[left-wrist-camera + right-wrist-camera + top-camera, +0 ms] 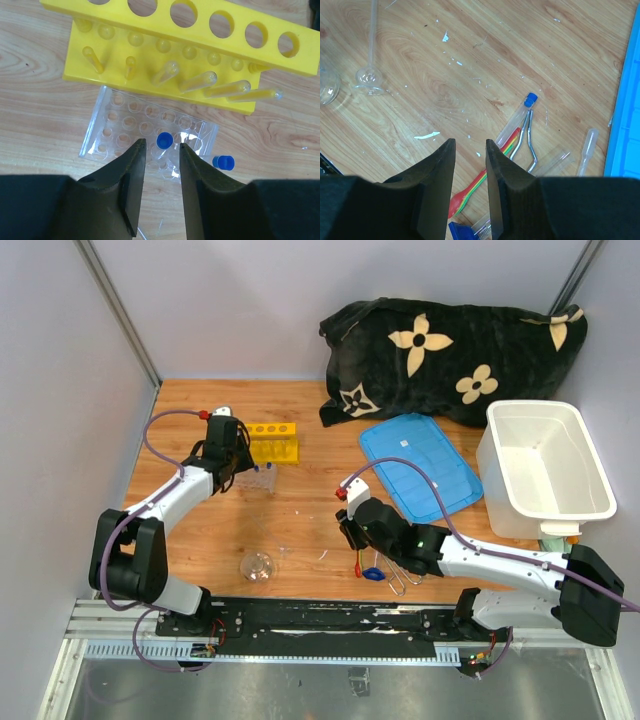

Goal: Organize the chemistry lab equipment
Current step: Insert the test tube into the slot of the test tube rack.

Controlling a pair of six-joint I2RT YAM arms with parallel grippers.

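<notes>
**Top external view.** The yellow rack (272, 443) stands on the tabletop (300, 520). The left tool (243, 465) hangs at the rack's left end, over a clear well tray (262, 480) on the rack's near side. A round glass flask (258, 566) sits well nearer the arm bases than the rack. The right tool (352, 535) is well to the rack's right.

**Left wrist view.** Left tool jaws are apart and clamped on nothing. A blue-capped test tube (164, 140) stands in the tray just beyond the fingertips, near the rack.

**Right wrist view.** Right tool jaws are apart with nothing between them. Beneath lie the red-handled spatula (470, 192), the metal tongs (530, 140) and a second capped tube (517, 122), touching one another.
</notes>
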